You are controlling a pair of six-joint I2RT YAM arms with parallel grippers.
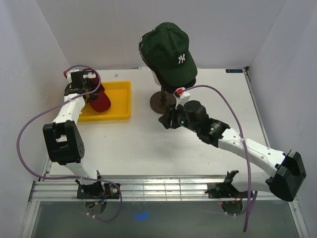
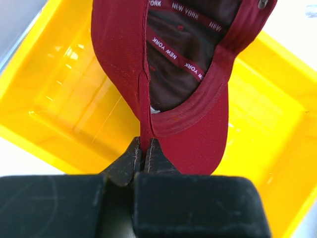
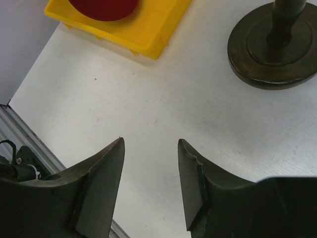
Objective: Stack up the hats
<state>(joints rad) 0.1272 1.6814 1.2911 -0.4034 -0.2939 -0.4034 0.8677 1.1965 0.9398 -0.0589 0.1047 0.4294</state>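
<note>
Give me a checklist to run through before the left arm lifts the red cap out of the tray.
1. Left gripper shut on the red cap: ok, the fingers pinch its edge.
2. Bite deep enough to lift: cannot tell, only a thin fold sits at the tips.
3. Cap free of the yellow tray: cannot tell, it sits within the tray walls.
4. Right gripper open and empty: ok, it is over bare table.
5. Right arm out of the carry path: probably not ok, its gripper is close to the stand base.
6. Stack ready: ok, the green cap sits on top.
</note>
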